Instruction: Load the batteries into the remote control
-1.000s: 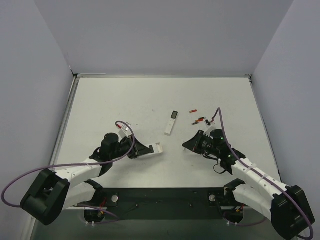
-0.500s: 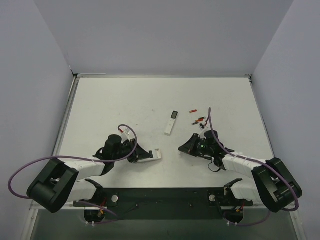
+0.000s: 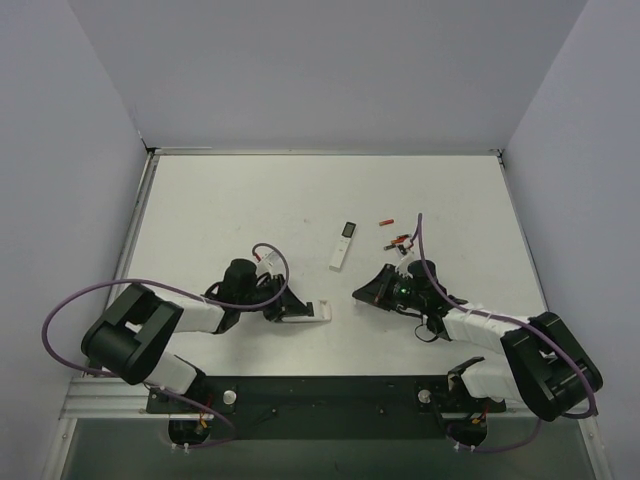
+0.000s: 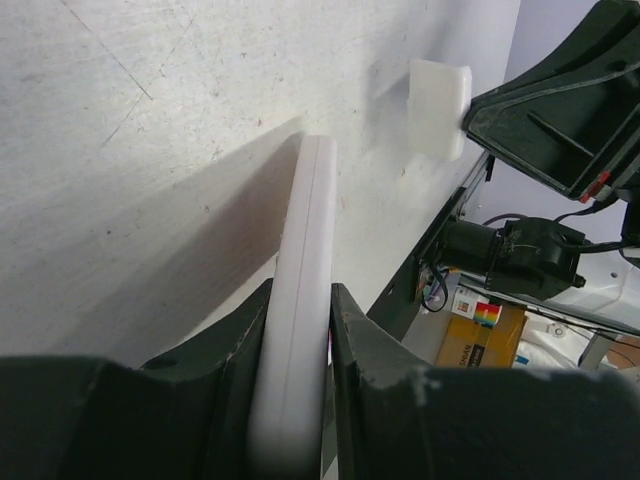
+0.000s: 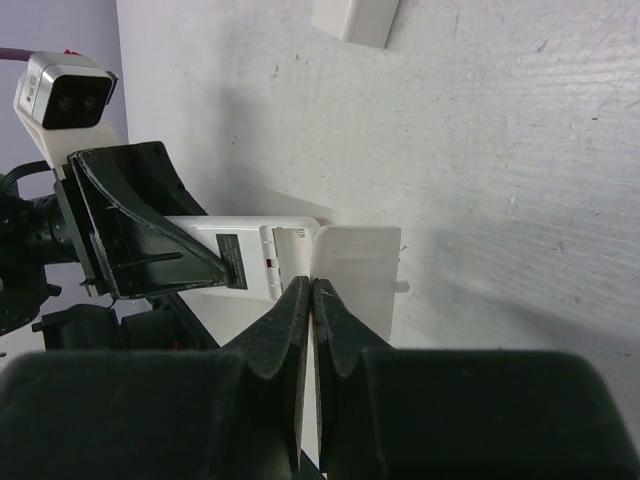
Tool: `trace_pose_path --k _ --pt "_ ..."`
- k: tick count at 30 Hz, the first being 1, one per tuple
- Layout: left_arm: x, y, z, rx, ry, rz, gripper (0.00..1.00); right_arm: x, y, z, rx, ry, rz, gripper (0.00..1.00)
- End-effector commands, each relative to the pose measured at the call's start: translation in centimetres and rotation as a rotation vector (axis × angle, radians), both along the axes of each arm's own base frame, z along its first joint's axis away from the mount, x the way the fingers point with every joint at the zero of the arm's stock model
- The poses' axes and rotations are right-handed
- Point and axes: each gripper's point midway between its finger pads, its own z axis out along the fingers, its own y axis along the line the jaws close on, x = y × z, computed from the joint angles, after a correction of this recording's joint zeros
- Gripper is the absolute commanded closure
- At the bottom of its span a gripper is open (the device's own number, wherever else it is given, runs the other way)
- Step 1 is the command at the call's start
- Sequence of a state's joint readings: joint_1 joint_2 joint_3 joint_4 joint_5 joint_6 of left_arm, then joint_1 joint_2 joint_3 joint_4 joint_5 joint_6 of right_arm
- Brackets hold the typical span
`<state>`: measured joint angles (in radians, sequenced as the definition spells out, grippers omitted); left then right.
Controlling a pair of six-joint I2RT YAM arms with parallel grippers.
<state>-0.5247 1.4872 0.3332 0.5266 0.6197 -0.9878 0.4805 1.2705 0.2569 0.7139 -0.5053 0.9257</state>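
My left gripper is shut on the remote control, a short white slab gripped by its two broad faces low over the table. In the right wrist view the remote control shows its white face with a small dark label and an open end. A loose white cover is held up right beside that end. My right gripper is shut on the cover, its tips just short of the seam between the two. Thin red and dark batteries lie scattered behind the right gripper, apart from both grippers.
A longer, slimmer white remote with a dark screen lies mid-table, beyond the two grippers. One battery lies alone, farther back. The black base rail runs along the near table edge.
The left gripper has carried the remote control down to the table. The right gripper has shifted left toward it. Both stayed shut.
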Motion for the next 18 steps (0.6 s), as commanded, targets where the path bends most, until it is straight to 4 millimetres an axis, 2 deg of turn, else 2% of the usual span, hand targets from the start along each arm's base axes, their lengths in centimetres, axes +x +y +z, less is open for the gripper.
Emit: trace_pose_path --k 1,5,9,10,11,13,18 --pt "-0.3 1.9 -2.8 0.186 0.013 0.004 0.58 0.3 0.2 1.6 0.008 -0.083 0.015 1.0" --pt "0.0 3.8 -3.3 0.304 -0.014 0.05 0.38 0.3 0.1 1.7 0.005 -0.086 0.012 1.0" --pt "0.8 5.8 -3.0 0.408 -0.067 0.112 0.23 0.3 0.3 1.9 0.013 -0.088 0.015 1.0" --pt "0.2 6.6 -3.4 0.452 -0.055 0.108 0.2 0.3 0.3 2.0 0.018 -0.088 0.018 1.0" --pt "0.9 7.0 -2.8 0.471 -0.088 0.132 0.19 0.3 0.4 2.3 0.024 -0.094 0.018 1.0" --pt "0.8 7.7 -2.5 0.51 -0.107 0.136 0.16 0.4 0.5 2.6 0.028 -0.101 0.023 1.0" --pt "2.2 9.0 0.0 0.566 -0.222 0.201 0.15 0.3 0.8 2.9 0.02 -0.109 0.033 1.0"
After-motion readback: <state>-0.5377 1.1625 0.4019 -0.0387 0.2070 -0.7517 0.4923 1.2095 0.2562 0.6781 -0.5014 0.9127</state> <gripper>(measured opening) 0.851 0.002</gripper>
